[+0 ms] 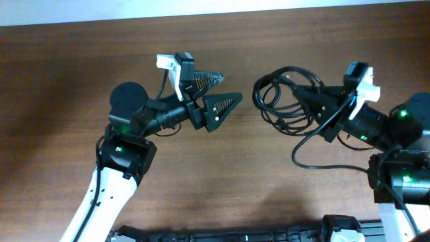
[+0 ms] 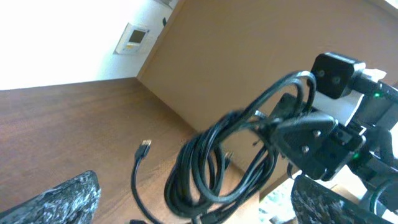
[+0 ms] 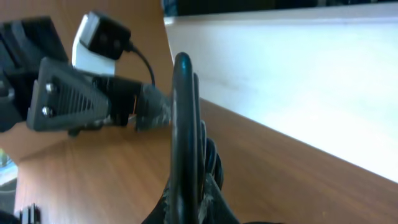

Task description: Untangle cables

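Right tool is clamped on the cables, a looped bundle right of frame centre; left tool gapes wide and empty, just left of the loops, facing them

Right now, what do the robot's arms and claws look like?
The left arm and right arm have white lower tubes and chunky black joints with little green lights. The left gripper and right gripper have black triangle-shaped fingers. A black camera block on a white bracket sits on each wrist.
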Action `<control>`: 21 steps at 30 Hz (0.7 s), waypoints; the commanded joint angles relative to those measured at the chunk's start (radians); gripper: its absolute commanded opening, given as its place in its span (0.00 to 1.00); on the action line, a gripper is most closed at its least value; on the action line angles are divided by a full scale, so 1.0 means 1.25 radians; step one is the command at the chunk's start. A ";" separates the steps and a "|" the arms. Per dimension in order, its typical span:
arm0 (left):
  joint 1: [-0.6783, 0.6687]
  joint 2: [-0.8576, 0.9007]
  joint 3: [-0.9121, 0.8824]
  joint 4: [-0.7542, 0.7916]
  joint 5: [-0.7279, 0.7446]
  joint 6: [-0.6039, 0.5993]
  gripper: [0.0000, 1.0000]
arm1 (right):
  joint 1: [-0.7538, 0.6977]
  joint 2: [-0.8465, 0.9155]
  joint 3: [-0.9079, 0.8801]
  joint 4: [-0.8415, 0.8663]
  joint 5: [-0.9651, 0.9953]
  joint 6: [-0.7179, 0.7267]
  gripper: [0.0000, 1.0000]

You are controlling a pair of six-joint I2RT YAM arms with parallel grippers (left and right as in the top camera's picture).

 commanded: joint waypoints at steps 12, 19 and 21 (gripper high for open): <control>0.003 -0.012 0.013 -0.012 -0.013 -0.072 0.99 | -0.005 -0.011 0.013 0.396 -0.034 0.400 0.04; -0.011 -0.012 0.013 0.003 -0.016 -0.074 0.94 | -0.005 -0.011 0.013 0.397 -0.077 0.416 0.04; -0.031 -0.012 0.013 0.022 -0.027 -0.093 0.94 | -0.005 -0.011 0.013 0.397 -0.085 0.416 0.04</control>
